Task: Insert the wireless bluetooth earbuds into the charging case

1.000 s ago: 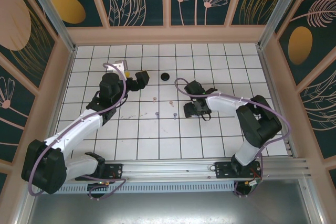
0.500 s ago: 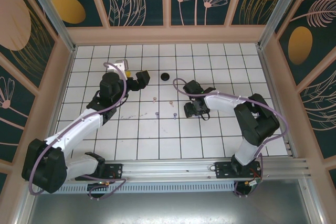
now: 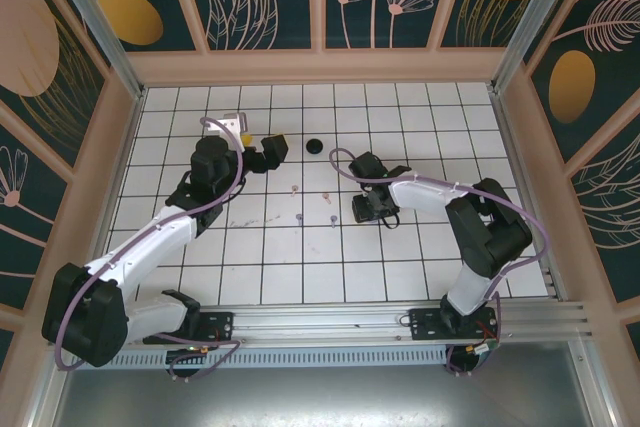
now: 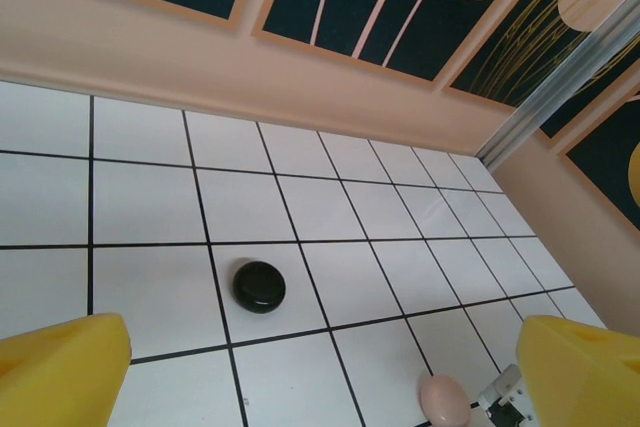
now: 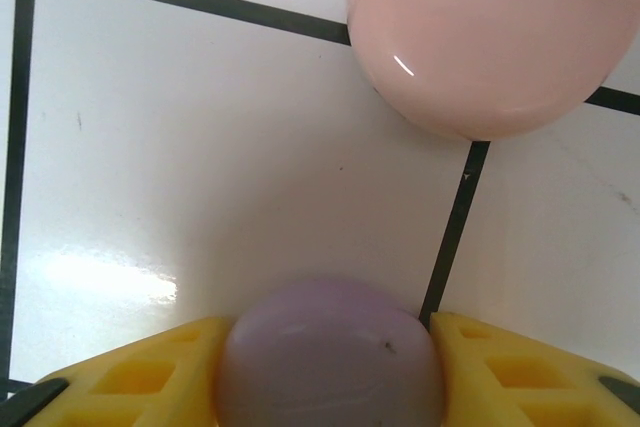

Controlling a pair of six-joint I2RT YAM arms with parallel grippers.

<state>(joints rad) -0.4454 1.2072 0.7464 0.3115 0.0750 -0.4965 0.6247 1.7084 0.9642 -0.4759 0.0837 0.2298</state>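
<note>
The wireless bluetooth earbuds (image 3: 299, 217) lie as tiny pinkish and purplish specks scattered over a few tiles in the middle of the white gridded table (image 3: 400, 267), between the two grippers and apart from each other. From the top view their stems mostly point toward the front edge of the table, but they are too small to tell whether any of them slants to one side. The purple charging case (image 5: 330, 357) is a smooth, matte, rounded lump, closed, sitting low on the table at a black grid line. Just beyond it, close but not touching, is a pink charging case (image 5: 480, 37), glossy and rounded, lying across a grid crossing. It also shows in the left wrist view as a small pink egg shape (image 4: 444, 399) at the bottom edge. A black charging case (image 4: 259, 286), round, flat and shiny, rests alone inside one tile farther toward the back wall (image 3: 315, 145). The right gripper (image 5: 330, 347) is down at the table, right of the earbuds (image 3: 364, 209). Its yellow fingers (image 5: 150, 372) press against both sides of the purple charging case, parted only by its width. The left gripper (image 4: 320, 377) hovers above the table near the black charging case (image 3: 272, 150), its fingers (image 4: 60, 372) spread wide and holding nothing.
</note>
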